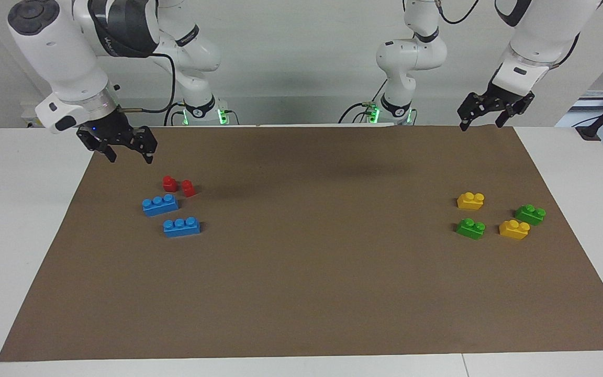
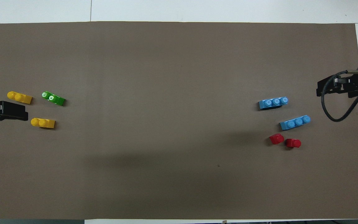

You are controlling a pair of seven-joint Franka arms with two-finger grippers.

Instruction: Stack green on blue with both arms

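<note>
Left gripper (image 1: pixel 482 123) raised over brown mat (image 1: pixel 301 293) edge, jaws spread, empty; green bricks (image 1: pixel 471 229) on mat, well apart from it. Right gripper (image 1: pixel 130 152) likewise spread, empty, above mat's right end; blue bricks (image 1: pixel 160 204) beside red pieces, untouched.

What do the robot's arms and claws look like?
Both arms are fat, shiny white tubes with dark grey bands at the joints. Each ends in a black two-finger claw: the right gripper and the left gripper. Black cables loop along them, and green lights glow at their bases.
</note>
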